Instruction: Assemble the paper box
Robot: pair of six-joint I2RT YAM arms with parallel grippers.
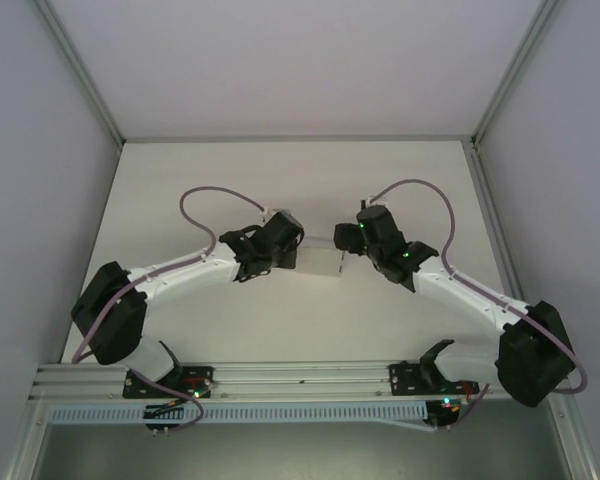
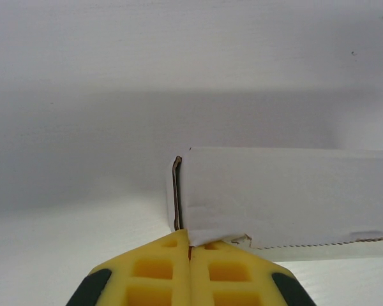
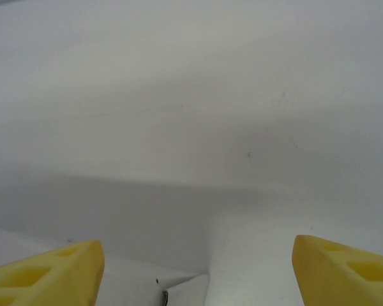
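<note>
Top view: the plain white thin-cardboard paper box (image 1: 323, 260) lies mid-way across the white tabletop (image 1: 280, 180), between the two black wrists. Its creases are too washed out to resolve there.

Left wrist view: the left gripper (image 2: 190, 248) has its yellow ribbed fingers pressed together, pinching the box's near lower edge at the left corner. The box is a long folded panel running off the right side of the frame. It has a dark open seam at its left end and a ragged perforated lower edge.

Right wrist view: the right gripper (image 3: 198, 242) has its yellow fingers spread wide with nothing between them. A white corner of cardboard sits low in the frame.
</note>
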